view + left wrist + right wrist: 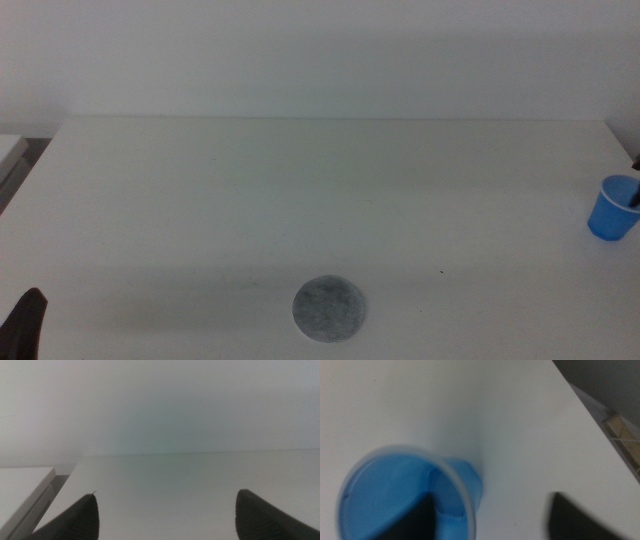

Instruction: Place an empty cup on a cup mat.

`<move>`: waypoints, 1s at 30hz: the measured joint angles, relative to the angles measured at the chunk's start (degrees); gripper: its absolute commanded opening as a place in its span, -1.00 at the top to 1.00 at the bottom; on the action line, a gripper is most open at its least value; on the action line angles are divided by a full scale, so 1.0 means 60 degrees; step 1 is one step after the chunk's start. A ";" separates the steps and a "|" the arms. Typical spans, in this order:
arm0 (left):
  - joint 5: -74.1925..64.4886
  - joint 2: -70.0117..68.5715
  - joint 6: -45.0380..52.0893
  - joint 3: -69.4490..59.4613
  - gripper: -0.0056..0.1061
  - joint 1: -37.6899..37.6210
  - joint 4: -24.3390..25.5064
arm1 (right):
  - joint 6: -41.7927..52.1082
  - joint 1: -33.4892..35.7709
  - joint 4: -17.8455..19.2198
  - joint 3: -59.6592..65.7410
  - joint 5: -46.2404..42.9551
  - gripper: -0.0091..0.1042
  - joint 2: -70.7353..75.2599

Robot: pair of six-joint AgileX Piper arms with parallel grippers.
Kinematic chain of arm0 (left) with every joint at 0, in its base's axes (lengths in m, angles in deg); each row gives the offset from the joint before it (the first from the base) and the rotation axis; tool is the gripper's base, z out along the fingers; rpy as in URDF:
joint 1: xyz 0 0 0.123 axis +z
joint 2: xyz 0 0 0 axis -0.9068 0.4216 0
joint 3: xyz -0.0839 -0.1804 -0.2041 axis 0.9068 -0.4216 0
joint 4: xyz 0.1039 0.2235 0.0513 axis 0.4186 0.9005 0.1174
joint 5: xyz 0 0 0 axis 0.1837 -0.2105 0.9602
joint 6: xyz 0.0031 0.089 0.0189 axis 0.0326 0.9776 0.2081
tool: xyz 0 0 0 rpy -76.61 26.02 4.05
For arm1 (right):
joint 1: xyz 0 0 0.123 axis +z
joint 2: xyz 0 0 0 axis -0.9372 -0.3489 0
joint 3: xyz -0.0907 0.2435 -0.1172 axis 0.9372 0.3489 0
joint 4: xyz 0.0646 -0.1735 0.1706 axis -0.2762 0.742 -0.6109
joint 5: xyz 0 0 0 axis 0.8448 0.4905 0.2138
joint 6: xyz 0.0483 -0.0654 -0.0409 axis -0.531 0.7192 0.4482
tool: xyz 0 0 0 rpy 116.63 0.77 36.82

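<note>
The blue cup [612, 208] stands upright and empty on the table by the right edge. It fills the lower part of the right wrist view [405, 495]. The round speckled grey cup mat [329, 308] lies flat near the front middle of the table, far from the cup. My right gripper [500, 520] is open astride the cup's rim: one dark jaw is inside the cup, the other outside, clear of the wall. In the middle view only a dark tip of it shows [634, 195]. My left gripper [165, 520] is open and empty, waiting at the front left corner [25, 325].
The white table [300, 190] ends in a right edge just past the cup [600, 425]. A low white surface sits beyond the table's left edge [10, 150]. A plain wall stands behind the table.
</note>
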 measured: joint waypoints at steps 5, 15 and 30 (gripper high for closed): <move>0.0000 0.0000 0.0000 0.0000 -0.78 0.0000 0.0000 | 0.0106 0.0000 -0.0016 -0.0108 -0.0215 0.84 -0.0140; 0.0000 0.0000 0.0000 0.0000 -0.78 0.0000 0.0000 | 0.0425 0.2536 -0.0001 -0.0812 0.0615 0.84 0.1417; 0.0000 0.0000 0.0000 0.0000 -0.78 0.0000 0.0000 | 0.0403 0.7933 -0.0120 -0.1074 0.1354 0.84 0.1459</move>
